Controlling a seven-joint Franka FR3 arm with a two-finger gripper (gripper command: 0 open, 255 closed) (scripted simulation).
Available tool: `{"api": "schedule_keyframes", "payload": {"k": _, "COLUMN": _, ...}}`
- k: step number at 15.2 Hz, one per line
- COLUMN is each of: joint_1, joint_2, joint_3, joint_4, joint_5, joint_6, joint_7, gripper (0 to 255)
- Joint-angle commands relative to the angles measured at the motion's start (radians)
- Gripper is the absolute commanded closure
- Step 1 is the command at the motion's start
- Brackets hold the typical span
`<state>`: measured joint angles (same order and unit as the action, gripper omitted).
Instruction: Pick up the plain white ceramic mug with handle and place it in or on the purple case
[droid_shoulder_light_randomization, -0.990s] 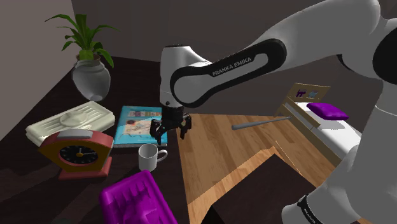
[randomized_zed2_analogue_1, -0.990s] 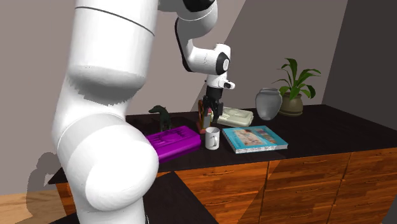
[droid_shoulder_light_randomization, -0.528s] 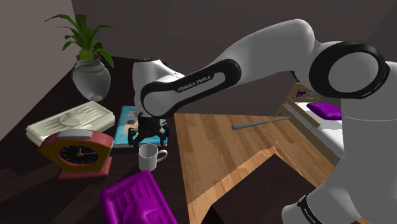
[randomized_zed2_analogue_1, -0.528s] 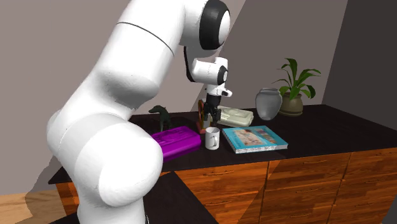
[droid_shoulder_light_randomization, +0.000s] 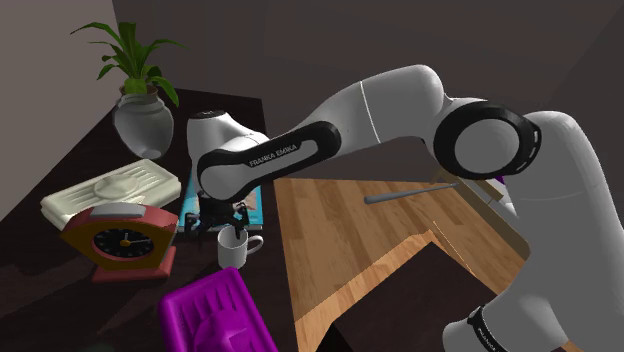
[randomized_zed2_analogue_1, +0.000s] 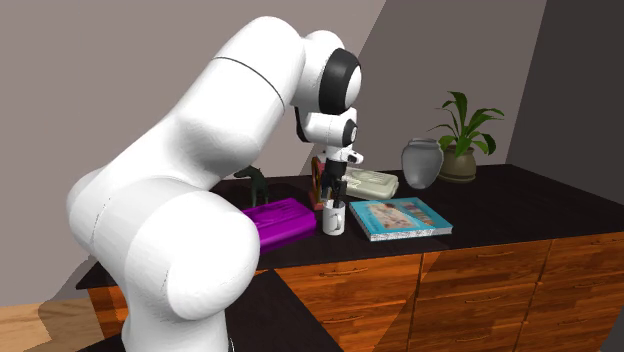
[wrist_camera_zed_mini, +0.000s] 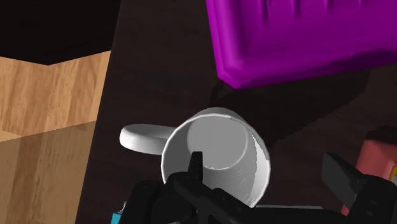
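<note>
The white mug (droid_shoulder_light_randomization: 234, 250) stands upright on the dark countertop, its handle (wrist_camera_zed_mini: 142, 137) pointing toward the counter's edge. My gripper (droid_shoulder_light_randomization: 228, 222) hangs just above it, open. In the wrist view one black finger (wrist_camera_zed_mini: 195, 168) sits over the mug's (wrist_camera_zed_mini: 219, 153) inside and the other finger (wrist_camera_zed_mini: 344, 178) stands outside its wall, neither touching it. The gripper (wrist_camera_zed_mini: 270, 175) holds nothing. The purple case (droid_shoulder_light_randomization: 214, 314) lies close beside the mug (randomized_zed2_analogue_1: 334, 218), toward the shoulder view's bottom. The case (randomized_zed2_analogue_1: 276, 221) also lies at the second exterior view's left of the mug.
A red clock (droid_shoulder_light_randomization: 118, 238), a white tray-like case (droid_shoulder_light_randomization: 108, 190), a grey vase (droid_shoulder_light_randomization: 142, 124) and a potted plant (droid_shoulder_light_randomization: 130, 55) stand behind the mug. A blue book (randomized_zed2_analogue_1: 400, 217) lies beside it. A dark figurine (randomized_zed2_analogue_1: 255, 183) stands behind the purple case. The counter edge drops to a wooden floor (droid_shoulder_light_randomization: 350, 235).
The arm has swung toward the shoulder view's left and lowered, bringing the open gripper from above the book down onto the mug's rim. The mug and case have not moved.
</note>
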<state>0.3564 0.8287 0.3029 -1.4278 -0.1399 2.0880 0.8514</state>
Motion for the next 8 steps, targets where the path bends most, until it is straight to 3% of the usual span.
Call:
{"api": "schedule_keyframes", "payload": {"k": 1, "joint_1": 0.005, "joint_2": 0.014, "joint_3": -0.002, "joint_4": -0.002, "joint_5": -0.003, "joint_6": 0.017, "joint_7": 0.004, "gripper": 0}}
{"api": "schedule_keyframes", "payload": {"k": 8, "joint_1": 0.008, "joint_2": 0.031, "joint_3": -0.005, "joint_4": -0.009, "joint_5": -0.007, "joint_6": 0.041, "joint_7": 0.006, "gripper": 0}}
